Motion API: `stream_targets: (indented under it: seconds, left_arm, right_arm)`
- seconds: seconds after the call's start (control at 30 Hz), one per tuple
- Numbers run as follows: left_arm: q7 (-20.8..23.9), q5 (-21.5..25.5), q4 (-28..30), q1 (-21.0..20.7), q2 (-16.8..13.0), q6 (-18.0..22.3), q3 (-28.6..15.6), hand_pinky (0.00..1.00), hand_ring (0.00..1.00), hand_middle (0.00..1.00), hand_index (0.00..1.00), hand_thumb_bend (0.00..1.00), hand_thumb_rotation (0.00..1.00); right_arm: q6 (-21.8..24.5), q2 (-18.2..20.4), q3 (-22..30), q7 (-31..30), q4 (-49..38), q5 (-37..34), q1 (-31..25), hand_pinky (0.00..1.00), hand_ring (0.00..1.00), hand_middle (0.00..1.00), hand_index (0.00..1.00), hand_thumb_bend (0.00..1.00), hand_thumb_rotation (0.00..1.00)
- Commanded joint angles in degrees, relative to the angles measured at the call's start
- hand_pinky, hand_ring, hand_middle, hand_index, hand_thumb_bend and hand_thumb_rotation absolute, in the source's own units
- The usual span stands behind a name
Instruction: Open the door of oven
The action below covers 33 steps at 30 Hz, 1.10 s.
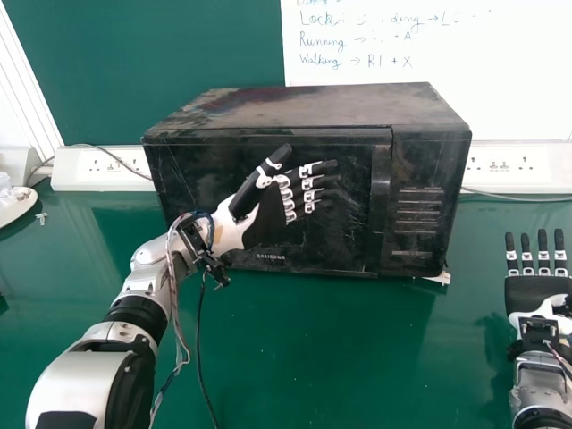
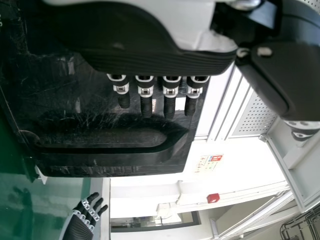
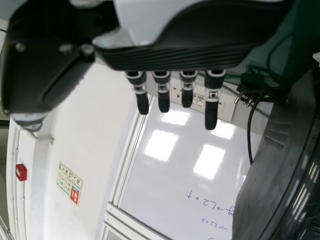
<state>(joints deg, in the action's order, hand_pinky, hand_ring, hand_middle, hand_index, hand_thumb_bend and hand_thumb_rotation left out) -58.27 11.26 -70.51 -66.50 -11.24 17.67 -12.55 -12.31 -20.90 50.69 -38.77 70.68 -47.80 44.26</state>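
Left hand point(image 1: 265, 220)'s spread, thumb out, door handle point(image 1: 381, 192) just past its fingertips; table point(image 1: 304, 357) stretches out below it. Right hand point(image 1: 534, 290)'s spread too; oven point(image 1: 313, 107) edge's to its left.

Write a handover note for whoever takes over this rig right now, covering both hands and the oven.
Left hand: before the oven door, fingers straight, holding nothing, fingertips short of the handle.
Right hand: right of the oven, fingers straight, holding nothing.
Oven: on the green table, door shut.
Done: left hand near the handle.
To do: grip the handle, pull the door open.
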Motion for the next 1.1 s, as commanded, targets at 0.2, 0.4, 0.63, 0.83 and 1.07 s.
stream_targets:
  seconds: [0.2,0.4,0.63,0.83,1.07]
  left_arm:
    - [2.6,-2.7,-1.1,-0.7,0.7,1.1,1.6,0.75,0.94,0.99,0.96,0.98,0.94]
    - [4.1,-3.5,-1.5,-0.7,1.3,1.1,1.8,0.75,0.94,0.99,0.96,0.98,0.94]
    - [7.6,-3.6,-1.7,-1.0,2.3,-1.8,1.5,0.78,0.94,0.99,0.96,0.97,0.93]
    - [9.3,-3.3,-1.6,-1.3,3.2,-3.6,1.4,0.78,0.95,1.0,0.97,0.96,0.93]
    - [10.6,-3.4,-1.6,-1.5,3.9,-4.7,1.4,0.76,0.93,0.99,0.96,0.97,0.93]
  right_arm:
    - [-0.5,0.4,0.2,-0.6,-0.3,-0.3,0.9,1.0,1.0,1.0,1.0,1.0,0.88]
    - [-0.2,0.4,0.3,0.0,-0.4,-0.4,1.0,1.0,1.0,1.0,0.98,1.0,0.87]
    - [-0.6,0.5,0.0,-0.5,-0.5,-0.2,0.9,1.0,1.0,1.0,1.0,1.0,0.88]
    - [-0.6,0.5,0.0,-0.2,-0.4,-0.2,0.9,1.0,1.0,1.0,0.99,1.0,0.88]
    - [-0.6,0.6,0.0,-0.8,-0.6,-0.2,0.9,1.0,1.0,1.0,1.0,1.0,0.89]
